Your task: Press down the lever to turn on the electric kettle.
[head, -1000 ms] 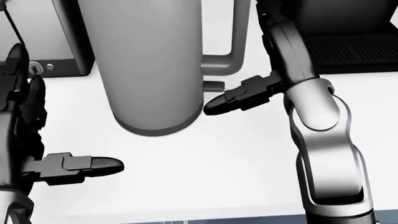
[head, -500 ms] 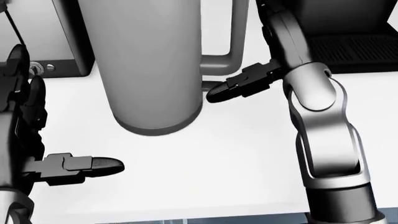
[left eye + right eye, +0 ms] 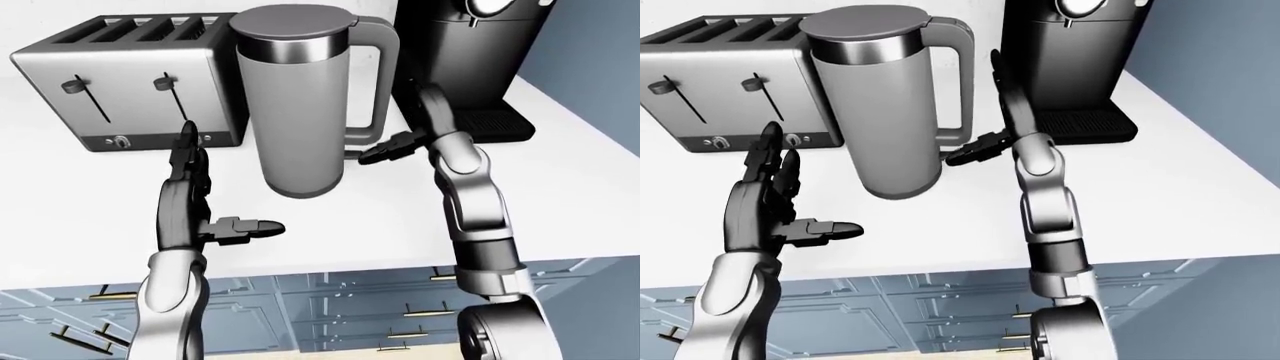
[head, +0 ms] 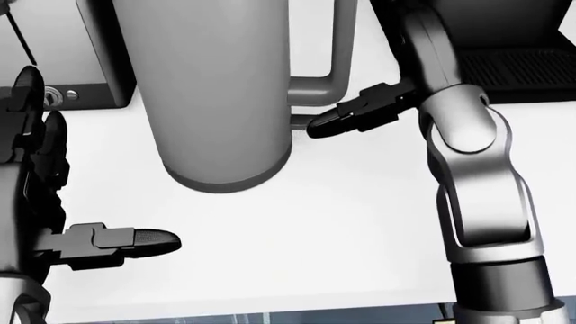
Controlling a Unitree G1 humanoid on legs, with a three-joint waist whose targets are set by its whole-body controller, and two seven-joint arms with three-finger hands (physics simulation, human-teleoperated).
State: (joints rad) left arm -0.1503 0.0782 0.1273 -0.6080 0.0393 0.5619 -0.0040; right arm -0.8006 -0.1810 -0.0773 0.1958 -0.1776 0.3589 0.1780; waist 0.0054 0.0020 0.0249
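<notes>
The right hand (image 4: 356, 115) extends one finger leftward, arm bent upright. The left hand (image 3: 205, 191) hangs open, fingers spread, thumb pointing right.

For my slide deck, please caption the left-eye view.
Right hand reaches a fingertip to the kettle lever under the handle; left hand hovers open.

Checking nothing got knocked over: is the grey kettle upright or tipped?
Upright: the tall grey cylindrical kettle stands on its base on the white counter, lid level on top.

White counter (image 3: 560, 187), blue wall (image 3: 1230, 82), cabinets (image 3: 330, 307) below.
</notes>
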